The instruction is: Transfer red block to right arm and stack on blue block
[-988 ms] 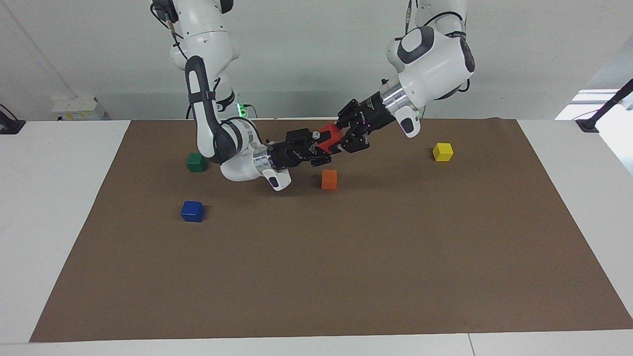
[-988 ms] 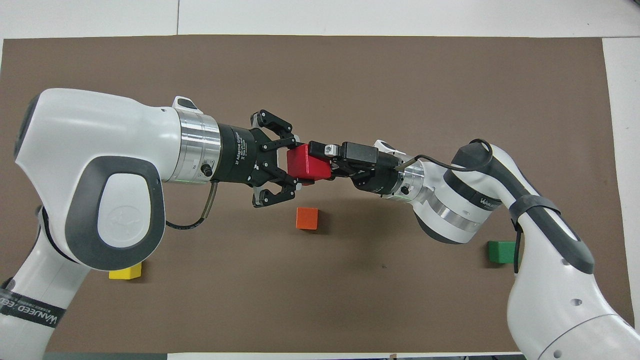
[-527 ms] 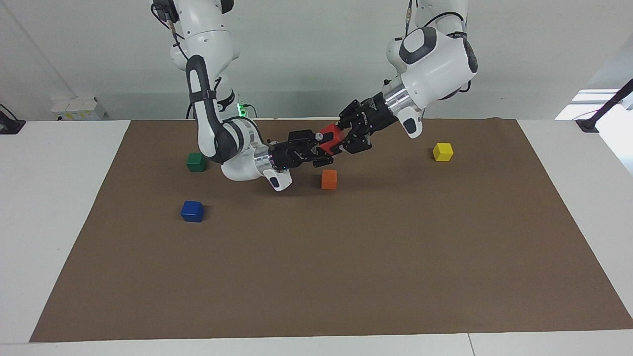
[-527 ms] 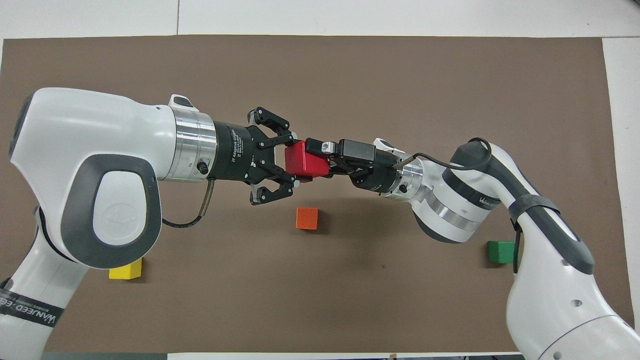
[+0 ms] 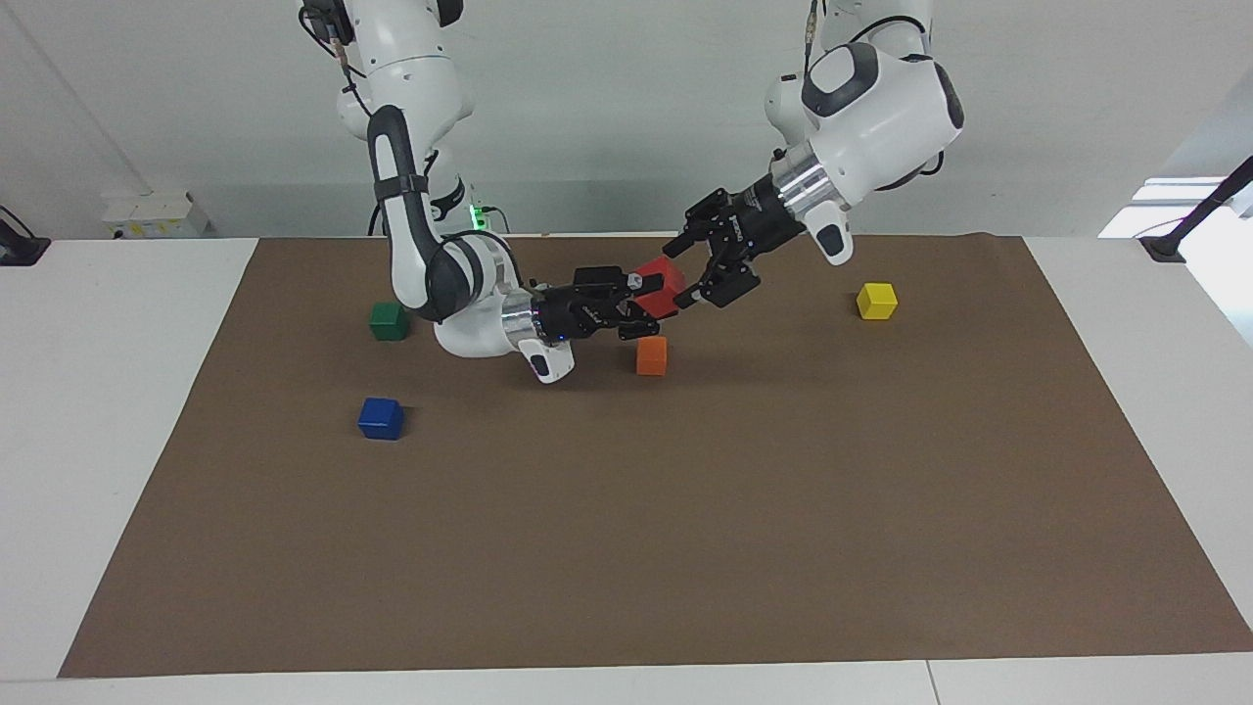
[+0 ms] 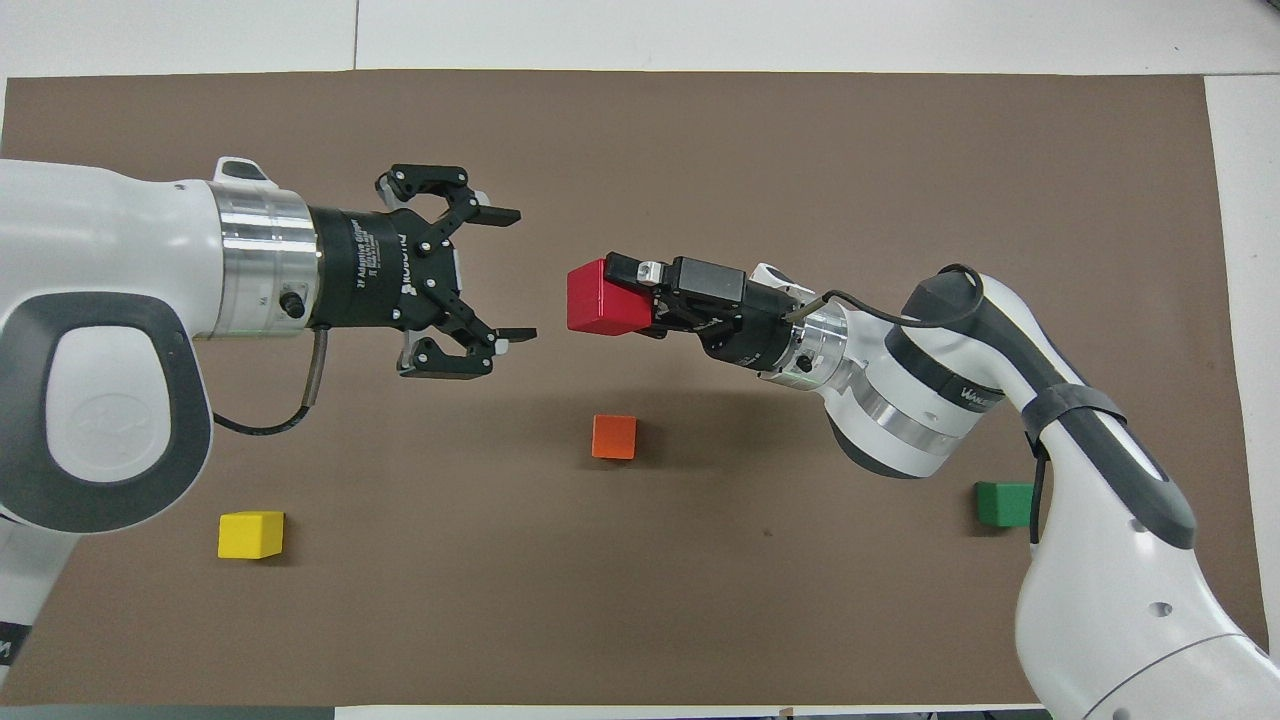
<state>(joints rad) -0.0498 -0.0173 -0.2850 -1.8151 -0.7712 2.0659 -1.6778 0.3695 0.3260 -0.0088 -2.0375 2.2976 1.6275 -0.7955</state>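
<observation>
Change: the left gripper [image 6: 505, 273], black and two-fingered, has let go of the small glossy red block [image 6: 598, 297] and drawn back, jaws now spread with a clear gap to the cube.
Red block: held in the air over the brown mat [image 5: 685, 509], above the small orange cube [image 5: 651, 355], clamped by the right gripper [image 5: 648, 291] alone.
Meaning: handover looks complete; stacking remains.
Blue block: small glossy dark-blue cube [image 5: 381, 418] resting on the mat toward the right arm's end, nothing on it.
Facing view only: shows the blue block; it is not visible overhead.
Overhead view only: shows plainly the open space between left fingertips and red block.
</observation>
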